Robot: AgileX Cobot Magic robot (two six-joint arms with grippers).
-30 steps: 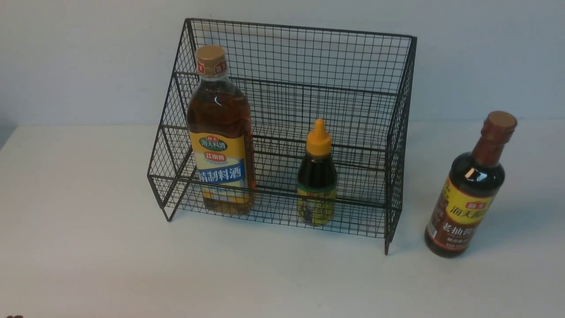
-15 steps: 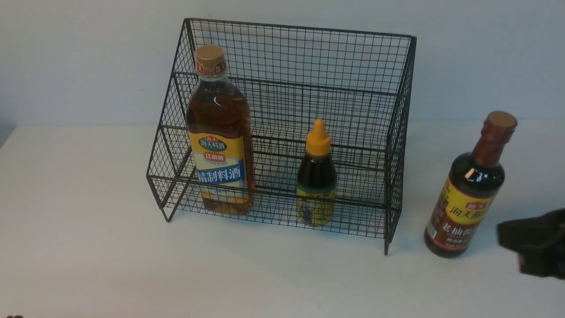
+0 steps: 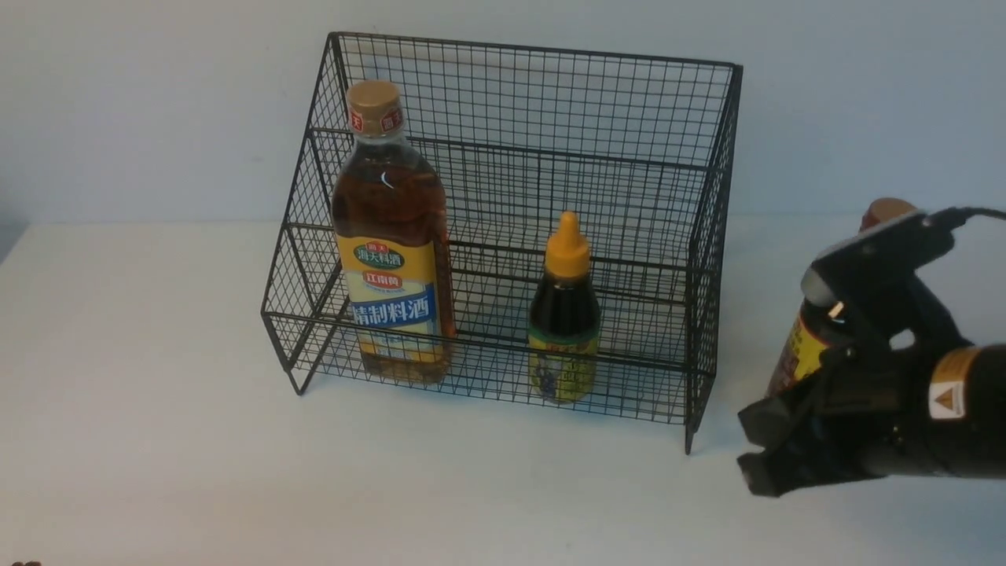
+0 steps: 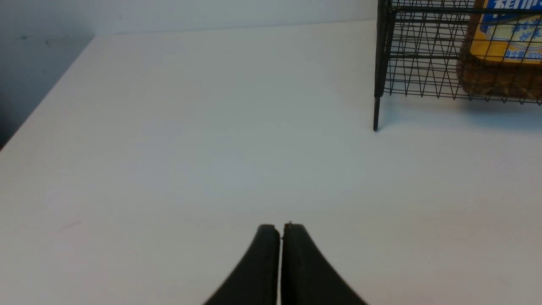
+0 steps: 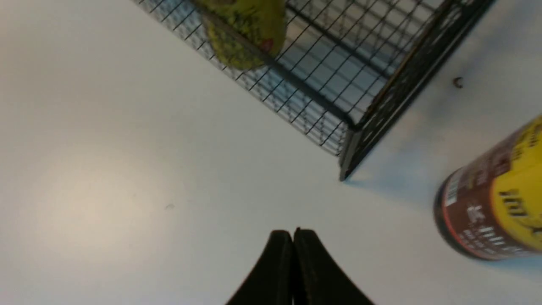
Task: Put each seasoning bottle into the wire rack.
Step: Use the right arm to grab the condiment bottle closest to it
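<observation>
The black wire rack stands at the back centre of the white table. On its lowest tier stand the big amber bottle with a tan cap, at the left, and the small dark squeeze bottle with an orange nozzle, at the middle. The dark brown-capped bottle stands on the table right of the rack, mostly hidden behind my right arm. My right gripper is shut and empty, low in front of that bottle. My left gripper is shut and empty, over bare table short of the rack's left leg.
A pale wall rises close behind the rack. The table's left edge drops off into a dark gap. A tiny dark speck lies on the table near the rack's right side.
My right arm has come in from the right edge and swung left, now covering most of the dark brown-capped bottle. The bottles and rack have not moved.
</observation>
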